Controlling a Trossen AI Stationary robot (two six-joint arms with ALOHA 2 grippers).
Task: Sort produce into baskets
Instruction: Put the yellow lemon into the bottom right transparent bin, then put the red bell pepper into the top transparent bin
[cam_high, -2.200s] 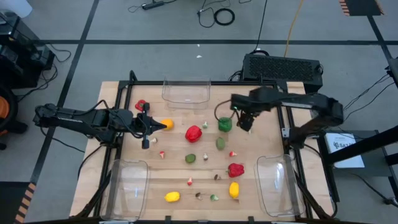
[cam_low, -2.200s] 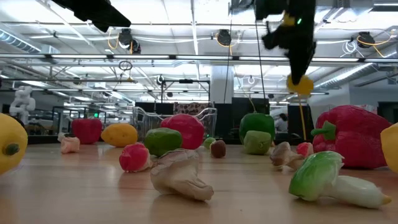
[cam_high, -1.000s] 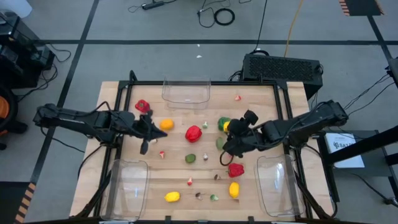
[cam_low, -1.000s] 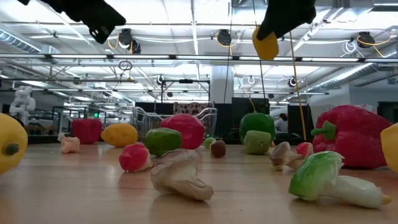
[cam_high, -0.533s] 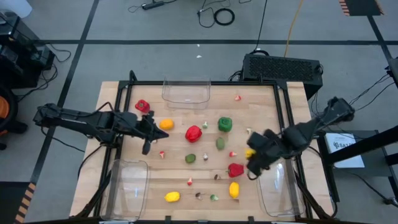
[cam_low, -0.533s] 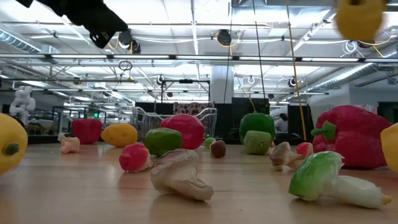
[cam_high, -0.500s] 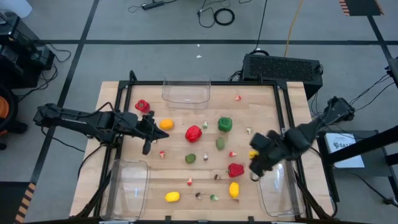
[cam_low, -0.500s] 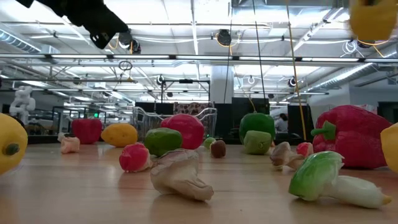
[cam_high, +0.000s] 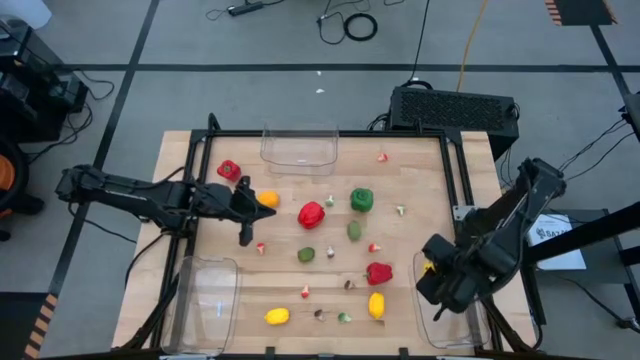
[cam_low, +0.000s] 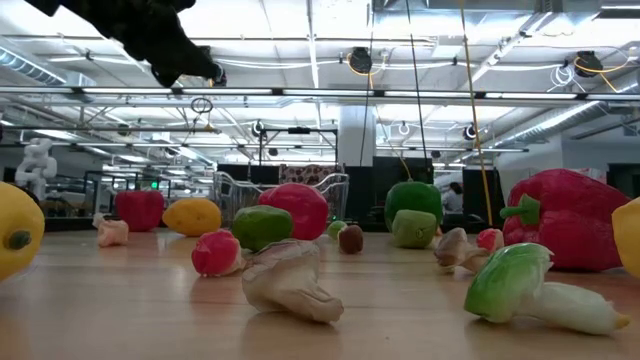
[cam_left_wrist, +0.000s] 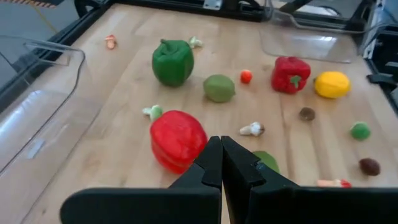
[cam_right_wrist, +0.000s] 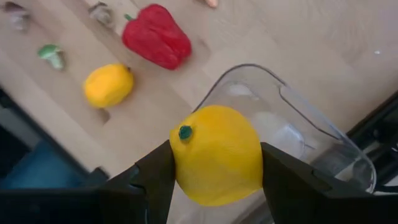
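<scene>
Leftward, left gripper (cam_high: 244, 236) shut tight on nothing, hovering over the table (cam_high: 420, 180) beside the red pepper (cam_high: 311, 213), probably waiting its turn. Mid-table, loose produce lying unsorted: green pepper (cam_high: 361, 199), lime (cam_high: 306, 254), second red pepper (cam_high: 379, 272). Rightward, right gripper (cam_right_wrist: 211, 171) partly spread around a lemon (cam_right_wrist: 216, 154), poised above the clear right-hand basket (cam_high: 428, 262), seemingly ready for a drop inside.
</scene>
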